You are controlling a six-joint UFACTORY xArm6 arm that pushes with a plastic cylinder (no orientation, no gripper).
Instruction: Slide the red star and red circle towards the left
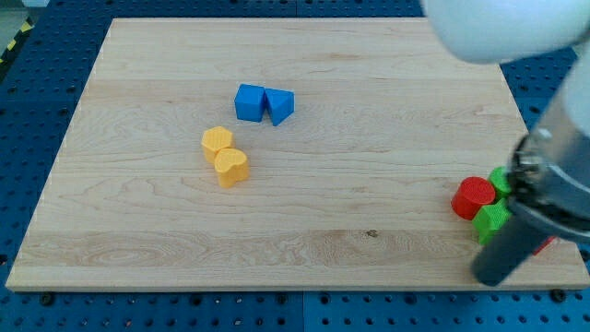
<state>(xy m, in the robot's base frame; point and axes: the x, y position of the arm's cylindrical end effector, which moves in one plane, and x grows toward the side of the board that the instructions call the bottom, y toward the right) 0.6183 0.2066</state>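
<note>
The tool's tip (490,277), with nothing to clamp, is seen just near-right of the red circle (473,196).

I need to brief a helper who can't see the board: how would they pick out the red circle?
Start at the wooden board and go to its right edge, low down, where a small cluster sits beside my tip. The red circle is the cluster's leftmost piece: a round red disc touching two green blocks.
</note>
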